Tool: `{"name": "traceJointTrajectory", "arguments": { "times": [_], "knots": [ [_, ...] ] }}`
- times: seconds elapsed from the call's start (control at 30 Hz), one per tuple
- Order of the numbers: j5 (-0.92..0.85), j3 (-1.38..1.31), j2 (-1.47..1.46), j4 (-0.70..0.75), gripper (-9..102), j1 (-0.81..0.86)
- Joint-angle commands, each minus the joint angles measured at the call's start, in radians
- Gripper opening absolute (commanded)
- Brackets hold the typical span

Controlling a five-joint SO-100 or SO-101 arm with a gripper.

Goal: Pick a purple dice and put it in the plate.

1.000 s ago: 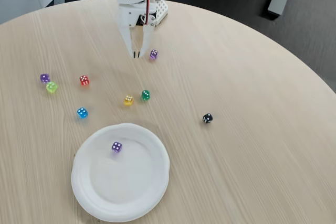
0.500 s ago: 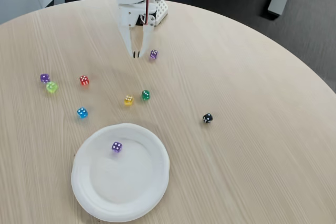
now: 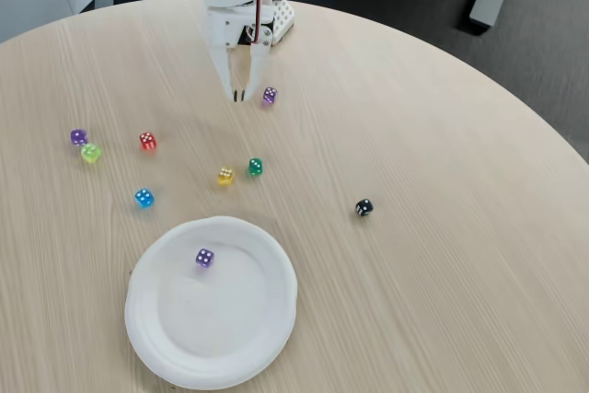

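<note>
A white round plate (image 3: 166, 338) lies at the near side of the round wooden table, with one purple dice (image 3: 204, 258) inside it near its upper left. A second purple dice (image 3: 270, 95) sits on the table just right of my gripper's fingertips. A third purple dice (image 3: 79, 137) rests at the far left, against a lime green one (image 3: 90, 153). My white gripper (image 3: 239, 95) hangs at the far side of the table, pointing down, fingertips together and nothing between them.
Other dice lie scattered between gripper and plate: red (image 3: 147, 141), blue (image 3: 144, 198), yellow (image 3: 225, 176), green (image 3: 255, 167) and black (image 3: 364, 207). The arm's base (image 3: 276, 16) stands at the table's far edge. The table's right half is bare wood but for the black dice.
</note>
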Motion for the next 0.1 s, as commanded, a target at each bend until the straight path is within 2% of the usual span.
{"name": "traceJointTrajectory", "arguments": {
  "times": [0.0, 0.07],
  "knots": [
    [0.006, -0.005, 0.009, 0.005, 3, 0.006],
    [0.006, -0.005, 0.009, 0.005, 3, 0.006]
  ]
}}
